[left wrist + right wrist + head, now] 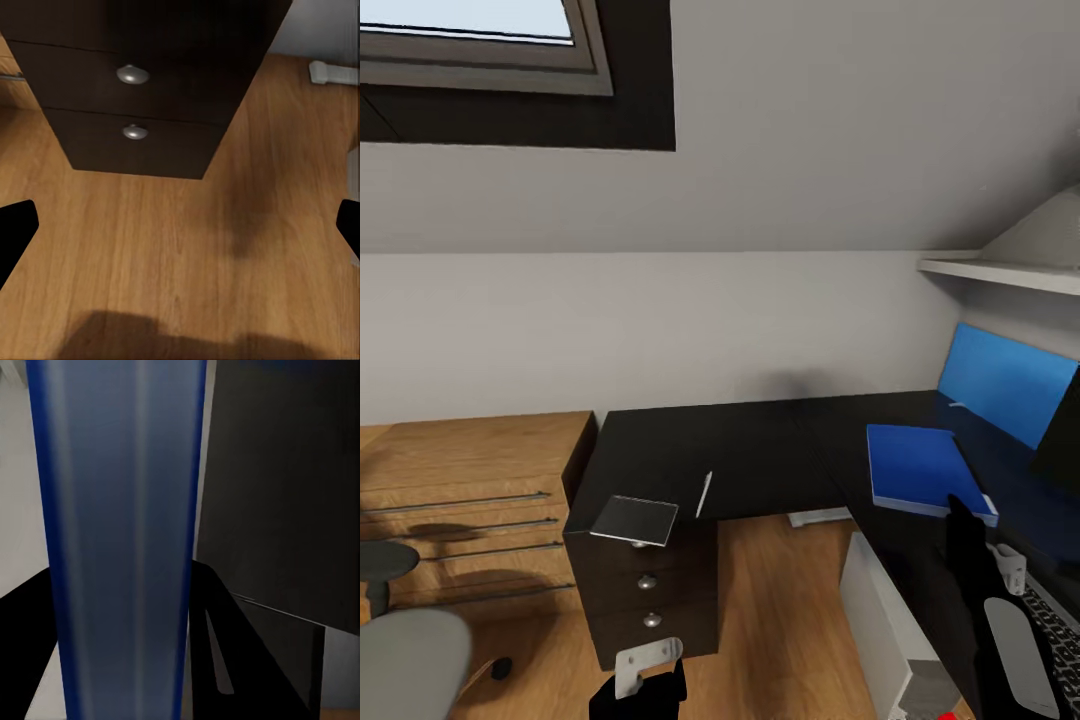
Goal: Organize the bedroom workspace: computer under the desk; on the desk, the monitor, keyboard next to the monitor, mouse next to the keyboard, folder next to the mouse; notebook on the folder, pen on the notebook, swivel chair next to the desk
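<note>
Now, step: notebook (634, 520) at nine o'clock of folder (924, 470) goes onto it.
Left fingers (15, 236): spread, empty.
Right fingers: cannot tell.
Advice: lift notebook level off surface (760, 455).

No text, label, brand, number or sign can be read anywhere: the folder (920, 468), the notebook (635, 520), the keyboard (1057, 625) and the drawer fronts (142, 112) all show plain, unmarked faces.

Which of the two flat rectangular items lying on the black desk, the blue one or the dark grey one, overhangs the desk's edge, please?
The dark grey notebook, at the desk corner above the drawer unit, juts over the edge beside the white pen. The blue folder lies fully on the top.
</note>
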Controlling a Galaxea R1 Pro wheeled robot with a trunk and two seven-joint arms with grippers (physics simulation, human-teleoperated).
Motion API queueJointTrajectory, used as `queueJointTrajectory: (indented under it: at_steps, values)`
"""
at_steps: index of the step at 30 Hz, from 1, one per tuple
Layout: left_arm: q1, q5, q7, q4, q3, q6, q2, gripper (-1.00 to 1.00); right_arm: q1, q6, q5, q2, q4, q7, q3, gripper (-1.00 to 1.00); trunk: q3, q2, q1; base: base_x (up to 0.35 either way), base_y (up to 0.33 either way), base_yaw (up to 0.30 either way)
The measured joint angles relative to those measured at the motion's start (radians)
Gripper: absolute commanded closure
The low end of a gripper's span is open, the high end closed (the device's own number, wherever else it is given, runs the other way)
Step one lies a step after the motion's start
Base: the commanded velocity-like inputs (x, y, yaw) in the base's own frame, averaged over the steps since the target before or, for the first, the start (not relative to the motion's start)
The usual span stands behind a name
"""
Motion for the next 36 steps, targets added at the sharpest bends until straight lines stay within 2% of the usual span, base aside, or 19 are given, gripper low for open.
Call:
queueJointTrajectory:
  at_steps: [15, 28, 32, 36]
  values:
    - [0.000, 0.000, -0.001, 0.000, 0.000, -0.001, 0.000, -1.00, 0.000, 0.000, -0.001, 0.009, -0.004, 0.037, 0.000, 1.00, -0.001, 0.000, 0.000, 0.013, 0.000, -0.012]
    - [0.000, 0.000, -0.001, 0.000, -0.017, -0.001, 0.000, -1.00, -0.001, -0.004, 0.004, 0.012, 0.004, 0.018, 0.003, 1.00, -0.001, 0.000, -0.001, 0.275, 0.000, 0.000]
    - [0.000, -0.001, 0.000, -0.001, -0.017, -0.002, 0.001, -1.00, -0.001, -0.004, 0.004, 0.009, 0.035, -0.017, 0.011, 1.00, -0.001, 0.000, 0.000, 0.168, 0.000, 0.000]
    - [0.000, 0.000, -0.001, -0.001, -0.034, -0.001, 0.000, -1.00, -0.009, -0.004, 0.007, 0.006, 0.104, -0.028, 0.023, 1.00, -0.001, 0.000, 0.000, 0.035, 0.000, 0.000]
